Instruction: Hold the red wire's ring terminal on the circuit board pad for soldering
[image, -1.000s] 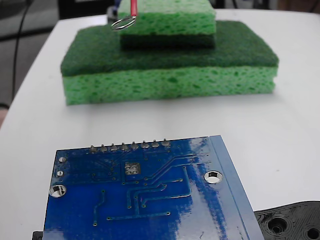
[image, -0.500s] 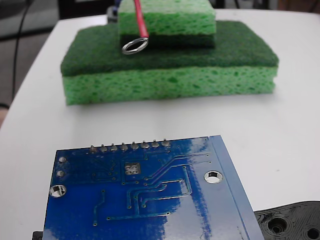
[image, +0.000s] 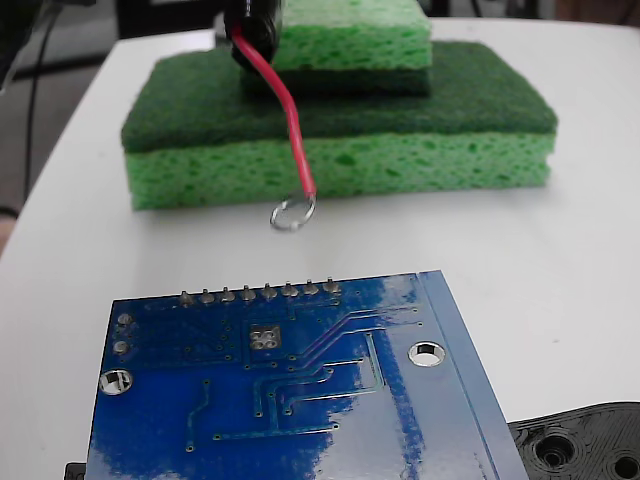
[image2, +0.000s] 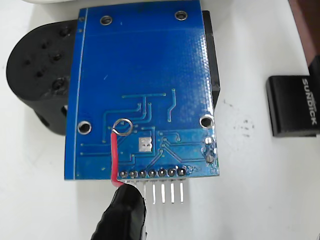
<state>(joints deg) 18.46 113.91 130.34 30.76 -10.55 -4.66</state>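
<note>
Fixed view: thin red insulated wire hangs from a black sleeve end at top of frame, curving down and to the right; its small round bare-metal ring terminal is in the air in front of the sponges, clear of the glossy blue rectangular circuit board, which rests on a black holder above the white worktop nearer the camera. Small silvery-grey square pad w/ four dark dots sits on the board just below the row of grey solder bumps; ring is well apart from it in this view. Behind: small light-green sponge stacked on a larger green sponge w/ dark scouring top. Black plastic part w/ holes at bottom right corner, beside the board. Wrist view: ring terminal appears over the board, up and left of the pad, not on it; height above the board cannot be judged here. Red wire runs from the ring down to the black sleeve at bottom edge. Board rests on a black round holder; header pins project off its lower edge. Black block marked "SUNDICK" on worktop at right. Fingers not distinguishable in either view; the red wire is held.
</note>
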